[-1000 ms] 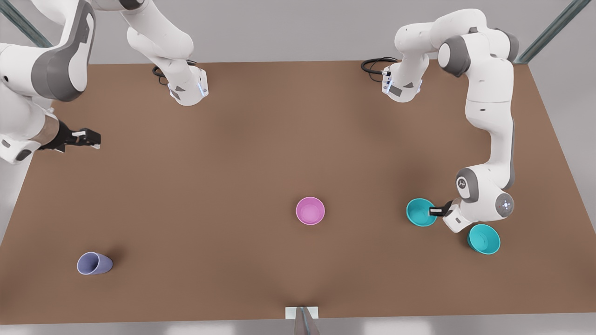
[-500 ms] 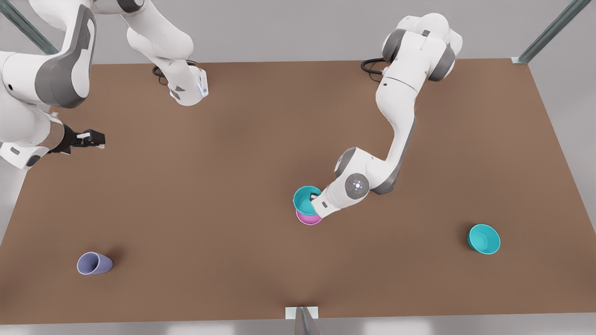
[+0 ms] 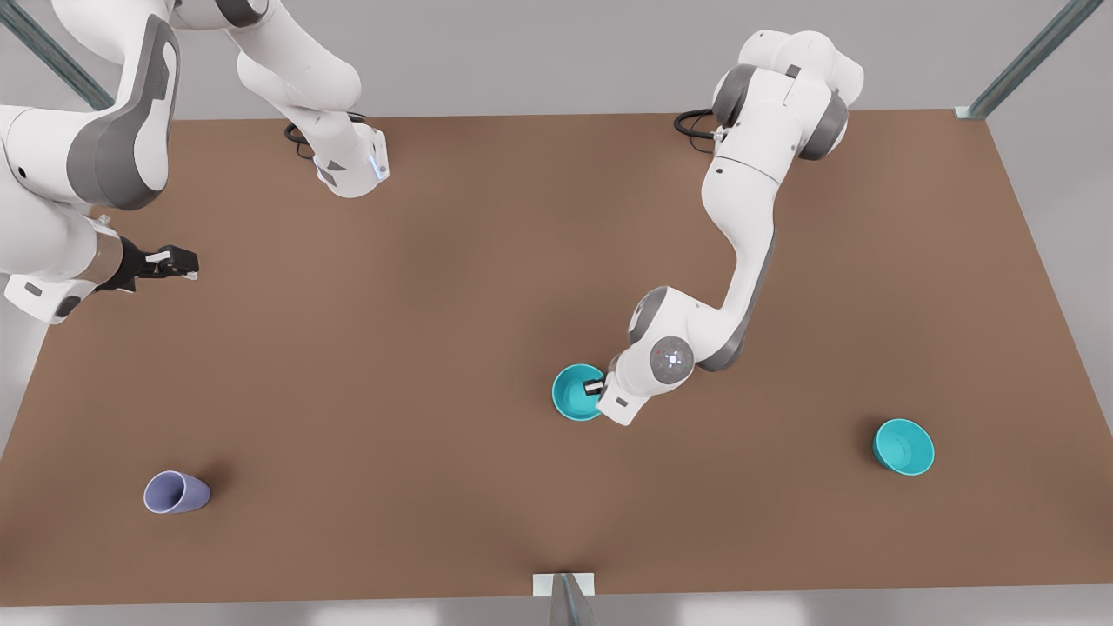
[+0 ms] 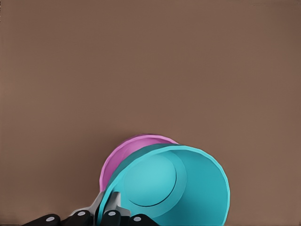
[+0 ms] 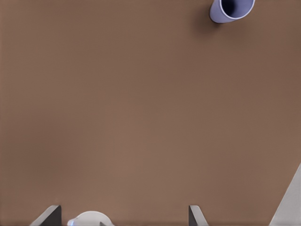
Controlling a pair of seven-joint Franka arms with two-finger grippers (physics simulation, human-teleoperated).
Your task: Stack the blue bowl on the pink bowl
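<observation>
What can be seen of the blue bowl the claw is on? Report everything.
The blue bowl is a small, round, plain turquoise bowl, smooth like plastic, with a flat circular floor. It sits upright, nested in the pink bowl, which it hides entirely in the front view, near the table's middle. The left claw is shut on its rim, one finger inside and one outside. It is empty.
</observation>
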